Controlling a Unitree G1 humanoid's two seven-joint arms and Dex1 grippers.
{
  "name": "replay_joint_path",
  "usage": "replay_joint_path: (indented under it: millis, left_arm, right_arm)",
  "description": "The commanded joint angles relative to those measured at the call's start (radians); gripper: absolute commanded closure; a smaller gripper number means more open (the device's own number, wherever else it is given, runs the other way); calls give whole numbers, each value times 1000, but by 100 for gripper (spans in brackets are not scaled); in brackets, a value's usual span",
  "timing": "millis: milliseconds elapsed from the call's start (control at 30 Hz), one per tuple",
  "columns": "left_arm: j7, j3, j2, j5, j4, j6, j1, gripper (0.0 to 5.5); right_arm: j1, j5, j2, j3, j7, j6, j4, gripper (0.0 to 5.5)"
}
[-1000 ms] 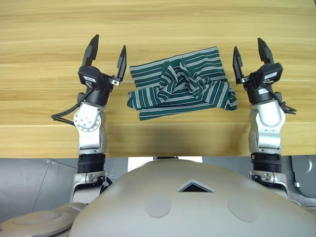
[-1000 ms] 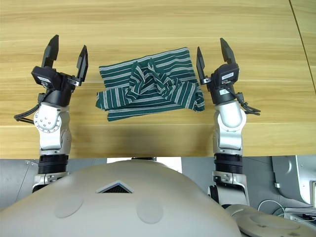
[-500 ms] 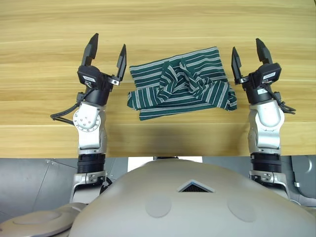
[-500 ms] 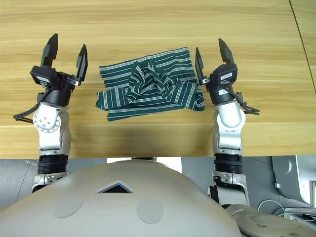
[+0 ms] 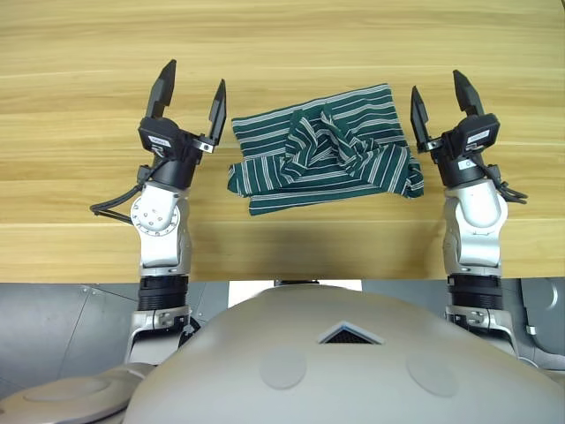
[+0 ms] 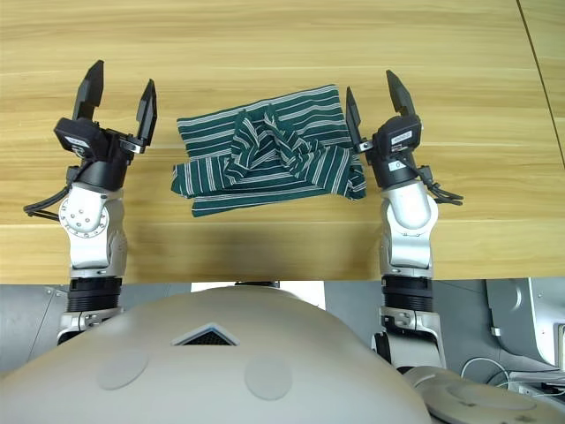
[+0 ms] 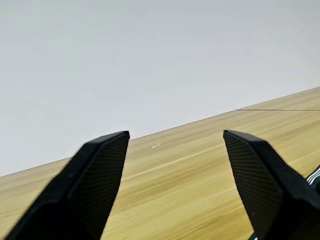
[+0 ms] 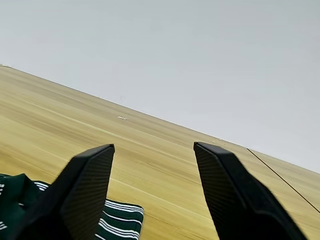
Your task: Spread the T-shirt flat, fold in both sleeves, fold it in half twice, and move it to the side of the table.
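A wooden table [image 5: 282,44] with long pale grain lines is seen from above. A dark green T-shirt [image 5: 322,150] with thin white stripes lies on it in a crumpled heap, closer to the near edge than to the far edge. The cloth is bunched and twisted at its middle. One flatter part reaches toward the far edge, and rumpled folds trail toward the near edge.

The left gripper [image 5: 195,74] is over the table just beside the shirt's left side, apart from the cloth. Its two black fingers point toward the far edge, spread wide, with nothing between them. The right gripper [image 5: 436,81] is close against the shirt's right side. Its fingers also point toward the far edge, spread wide and holding nothing. It is hard to tell whether its inner finger touches the cloth.

From the left wrist, two dark fingers [image 7: 95,185] frame bare wood running to the table's far edge, with a plain pale wall [image 7: 150,50] beyond. From the right wrist, the parted fingers [image 8: 85,190] frame the same wood and wall, with striped cloth low between them.
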State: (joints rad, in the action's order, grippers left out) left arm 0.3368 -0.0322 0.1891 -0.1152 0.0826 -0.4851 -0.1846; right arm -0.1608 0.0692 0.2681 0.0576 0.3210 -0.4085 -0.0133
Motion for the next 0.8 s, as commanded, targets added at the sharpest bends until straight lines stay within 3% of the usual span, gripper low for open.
replay_joint_path:
  millis: [33, 800]
  left_arm:
    - [-10, 2, 2, 6, 12, 16, -7, 213]
    - [-16, 9, 4, 28, 16, 15, -10, 213]
  right_arm:
    - [-5, -13, 14, -4, 6, 14, -15, 253]
    - [-10, -13, 17, -6, 7, 18, -21, 253]
